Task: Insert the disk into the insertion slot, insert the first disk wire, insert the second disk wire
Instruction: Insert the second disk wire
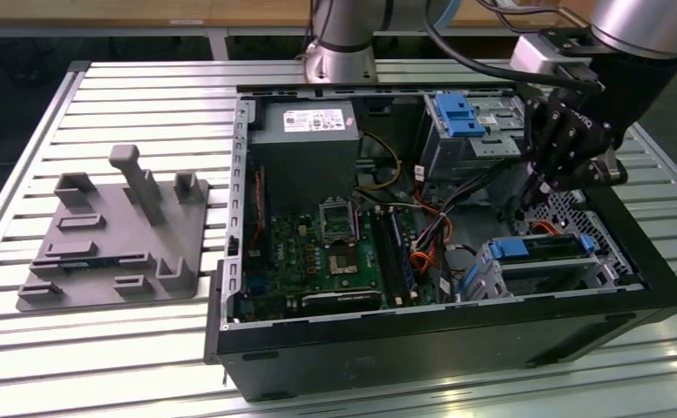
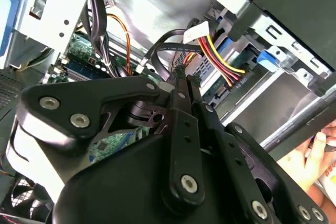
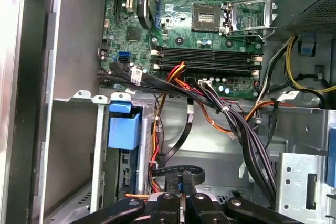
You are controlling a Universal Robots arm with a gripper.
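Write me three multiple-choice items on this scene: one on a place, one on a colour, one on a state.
1. Where is the grey fixture?
A. Inside the computer case
B. On the slatted table, to the exterior view's left of the computer case
C. On top of the case

2. What colour is the disk's caddy handle?
A. Red
B. Yellow
C. Blue

3. How does the disk stand now?
A. Seated in the insertion slot
B. Lying on the table
C. Resting on the grey fixture

Answers:
1 B: the grey fixture lies on the slatted table, left of the computer case.
2 C: the caddy handle is bright blue in the first wrist view.
3 A: the disk sits inside the insertion slot.
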